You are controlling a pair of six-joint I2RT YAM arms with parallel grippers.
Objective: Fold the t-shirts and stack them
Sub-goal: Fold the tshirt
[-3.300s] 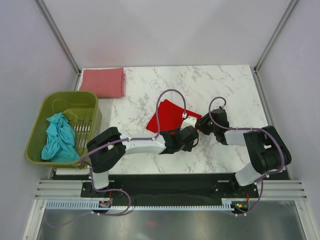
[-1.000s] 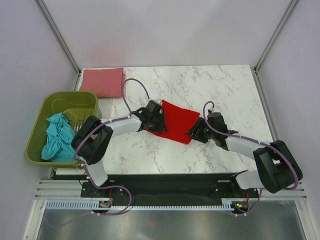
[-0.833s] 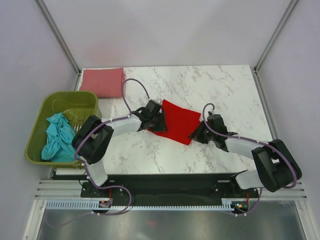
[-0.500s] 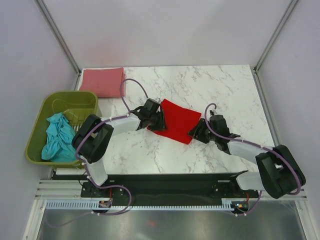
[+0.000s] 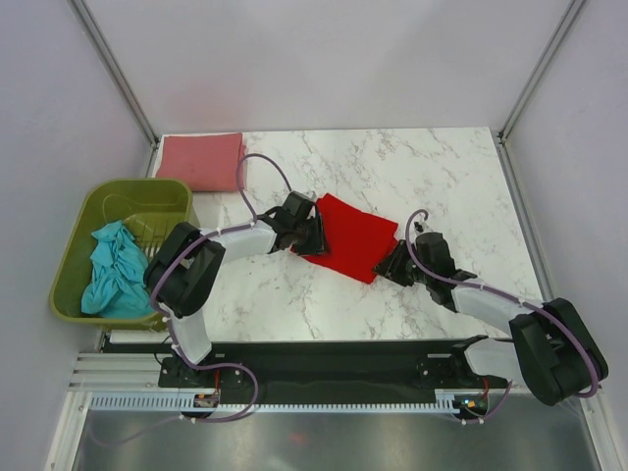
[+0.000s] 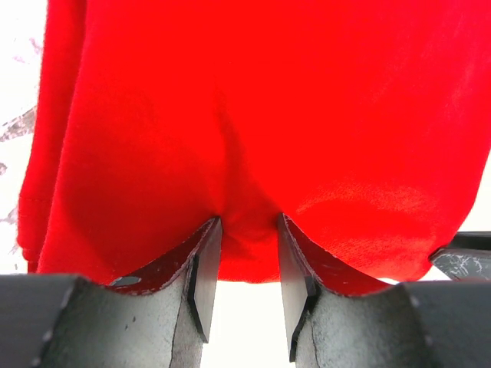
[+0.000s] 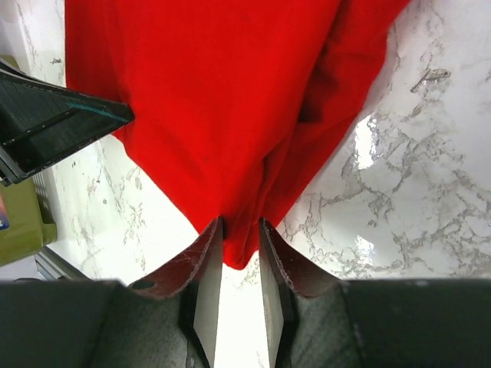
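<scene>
Left hand (image 6: 245,230) and right hand (image 7: 239,226) are part open at opposite edges of the folded red shirt (image 5: 355,235) lying on the desk (image 5: 451,177); shallow bites and uneven pulling would risk a slip and an undone fold.

Wrist views: red t-shirt (image 6: 253,115) runs off top edge. Top view: left gripper (image 5: 315,236) & right gripper (image 5: 382,267) cover 2 of its corners; jaws hidden there.

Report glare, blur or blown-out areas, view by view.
Top external: even light, sharp, no strong glare on the table. Left wrist: red shirt fills the frame, table around it blown out white. Right wrist: glare patches on the table beside the shirt.
</scene>
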